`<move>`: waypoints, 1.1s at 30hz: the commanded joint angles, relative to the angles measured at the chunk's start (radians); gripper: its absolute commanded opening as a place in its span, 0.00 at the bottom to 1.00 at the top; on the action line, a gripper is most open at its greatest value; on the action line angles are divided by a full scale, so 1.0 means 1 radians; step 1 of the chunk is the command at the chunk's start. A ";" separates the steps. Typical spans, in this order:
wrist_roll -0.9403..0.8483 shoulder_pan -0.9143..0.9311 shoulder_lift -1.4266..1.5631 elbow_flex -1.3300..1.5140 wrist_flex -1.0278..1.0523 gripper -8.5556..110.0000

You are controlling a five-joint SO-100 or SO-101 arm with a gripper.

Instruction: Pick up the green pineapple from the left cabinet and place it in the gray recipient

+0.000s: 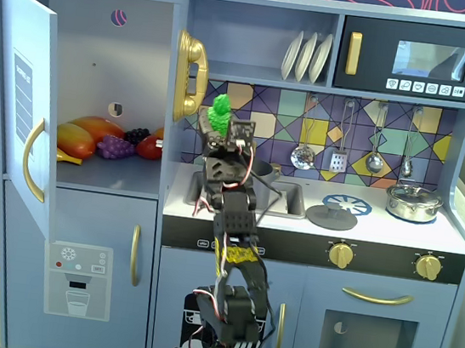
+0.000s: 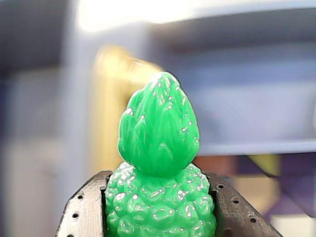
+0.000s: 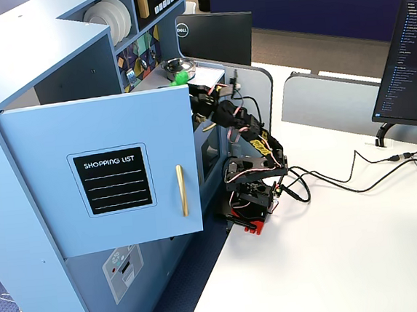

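My gripper (image 1: 219, 126) is shut on the green pineapple (image 1: 220, 111), held upright with its leafy top up. It hangs above the sink, just right of the left cabinet (image 1: 111, 55), whose door (image 1: 18, 94) stands open. In the wrist view the pineapple (image 2: 160, 163) fills the middle, and the two dark fingers (image 2: 84, 217) press on its bumpy body. The gray recipient (image 1: 265, 170) stands in the sink behind the arm, mostly hidden. In a fixed view from the side, the pineapple (image 3: 180, 77) shows beyond the open door (image 3: 100, 173).
A mango (image 1: 92, 131), purple grapes (image 1: 116, 147) and other fruit lie on the cabinet shelf. A gold phone (image 1: 191, 64) hangs on the cabinet's right wall, close to the gripper. A shiny lidded pot (image 1: 413, 201) and a dark disc (image 1: 332, 216) are on the stove. Utensils (image 1: 342, 141) hang behind.
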 commanded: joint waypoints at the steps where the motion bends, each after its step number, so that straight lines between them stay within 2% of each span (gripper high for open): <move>1: 0.046 0.123 -0.176 -0.127 0.008 0.07; 11: 0.075 0.235 -0.561 -0.393 0.202 0.07; 19: 0.055 0.285 -0.746 -0.479 0.199 0.08; 21: 0.055 0.284 -0.761 -0.477 0.183 0.15; 27: 0.081 0.287 -0.793 -0.472 0.143 0.50; 30: 0.064 0.276 -0.799 -0.472 0.123 0.55; 33: 0.044 0.275 -0.798 -0.472 0.120 0.54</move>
